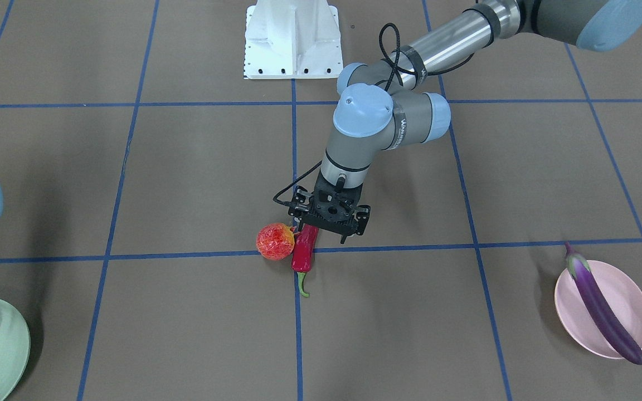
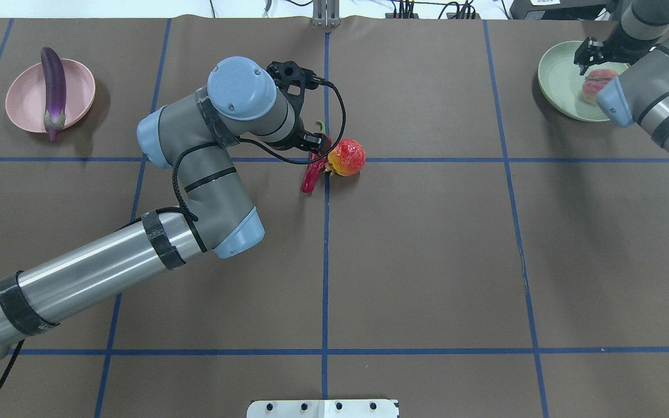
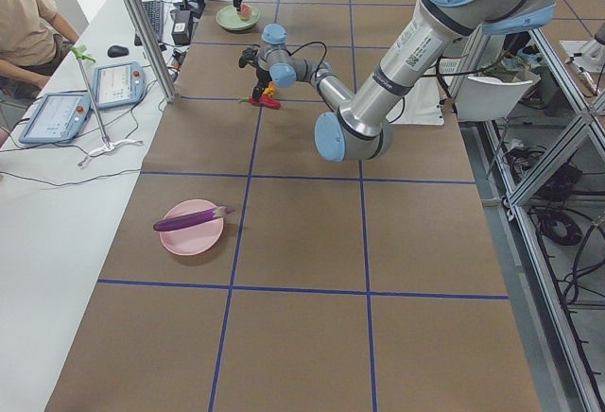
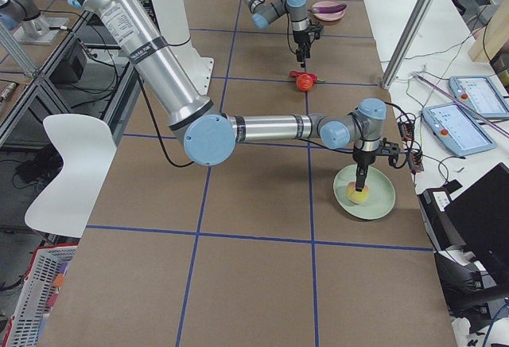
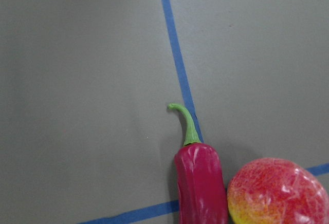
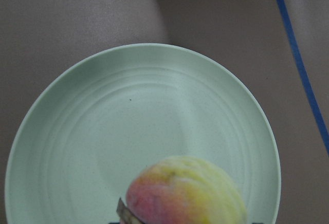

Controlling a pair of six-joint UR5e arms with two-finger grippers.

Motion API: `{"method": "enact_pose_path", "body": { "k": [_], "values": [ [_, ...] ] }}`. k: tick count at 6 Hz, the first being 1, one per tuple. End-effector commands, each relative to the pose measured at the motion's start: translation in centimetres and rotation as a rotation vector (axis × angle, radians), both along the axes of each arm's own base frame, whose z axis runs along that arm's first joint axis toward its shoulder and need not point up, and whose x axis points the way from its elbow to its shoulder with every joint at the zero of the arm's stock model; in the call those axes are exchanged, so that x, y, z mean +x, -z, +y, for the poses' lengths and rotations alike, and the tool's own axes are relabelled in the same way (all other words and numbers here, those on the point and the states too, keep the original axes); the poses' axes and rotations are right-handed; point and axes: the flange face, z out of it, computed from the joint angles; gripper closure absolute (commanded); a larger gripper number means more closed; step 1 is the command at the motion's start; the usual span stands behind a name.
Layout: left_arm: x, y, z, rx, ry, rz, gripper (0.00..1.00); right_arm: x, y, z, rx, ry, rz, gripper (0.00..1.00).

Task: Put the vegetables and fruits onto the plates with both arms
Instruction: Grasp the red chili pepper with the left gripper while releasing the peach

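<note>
Exterior front-facing shows the left pincer [image 1: 327,221] low over the upper end of the red chili [image 1: 305,250]. The chili lies on the surface [image 1: 187,184], pressed against the pomegranate-like fruit [image 1: 275,241]. From here I can't tell how wide the fingers stand or whether they have the chili. The eggplant [image 1: 605,306] lies across the pink plate [image 1: 630,301], both ends overhanging the rim. Overhead exterior puts the right pincer [image 2: 585,57] at the peach [image 2: 597,84] on the green plate [image 2: 561,87]. Exterior right shows that pincer pointing straight down onto the peach, which sits off-centre on the plate. Left wrist-mounted shows chili and fruit touching side by side, with no fingers in sight. My worry is that a finger coming in on that side strikes the round fruit and sends it rolling, or that the slim, glossy chili twists out of a pinch near its end. Right wrist-mounted shows a dark fingertip [image 6: 122,212] against the peach's side. I can't tell whether it grips or has let go. Being round and off-centre, the peach could roll toward the rim as the fingers draw away.
</note>
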Motion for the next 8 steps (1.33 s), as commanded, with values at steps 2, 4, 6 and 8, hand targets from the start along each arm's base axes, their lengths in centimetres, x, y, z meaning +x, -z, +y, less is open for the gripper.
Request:
{"method": "enact_pose_path", "body": {
  "k": [2, 4, 6, 8],
  "values": [
    [1.3, -0.8, 1.0, 0.073, -0.193, -0.049, 0.10, 2.0, 1.0, 0.2, -0.014, -0.009, -0.072, 0.00],
    [3.3, -0.3, 1.8, 0.074, -0.226, -0.066, 0.11, 4.5, 0.8, 0.7, -0.046, -0.014, -0.151, 0.00],
    [5.3, 0.1, 0.9, 0.063, -0.229, -0.089, 0.17, 4.6, 0.5, 1.0, -0.046, -0.014, -0.151, 0.00],
    [5.7, -0.7, 0.8, 0.066, -0.241, -0.107, 0.23, 4.8, -0.1, 1.4, -0.046, -0.009, -0.149, 0.00]
  ]
}}
